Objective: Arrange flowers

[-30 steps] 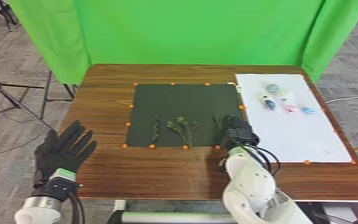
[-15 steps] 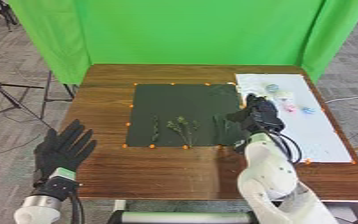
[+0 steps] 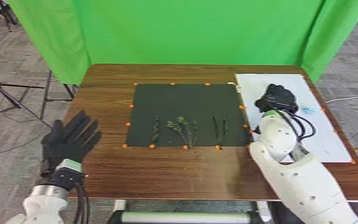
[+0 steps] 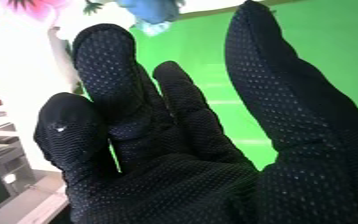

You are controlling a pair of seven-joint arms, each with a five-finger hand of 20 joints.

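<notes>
Right hand point(image 3: 277, 97) is over the white sheet point(image 3: 325, 142) on the right side of the table point(image 3: 109, 102). Light blue flower point(image 3: 309, 110) sits on the sheet, near the hand. In the right wrist view the right hand point(image 4: 184, 185) is wide: thumb stands well apart from the fingers, fingers slightly bent, nothing visible between them. Pink flower point(image 4: 35, 11) and blue petals point(image 4: 149, 10) show beyond the fingertips; can't tell if the hand touches either.

Left hand point(image 3: 65, 146) is at the table's left edge, wide, fingers straight and spread, holding nothing.

Greenery is on the dark mat point(image 3: 171, 97), near half: twisted green stem point(image 3: 155, 131) on the left, leafy sprig point(image 3: 182, 129) next to it, then two slim stems point(image 3: 215, 130) side by side toward the mat's right edge. All four run roughly away from the robot. Orange markers point(image 3: 152, 146) line the mat's edges. Green backdrop point(image 3: 193, 30) hangs behind the table.
</notes>
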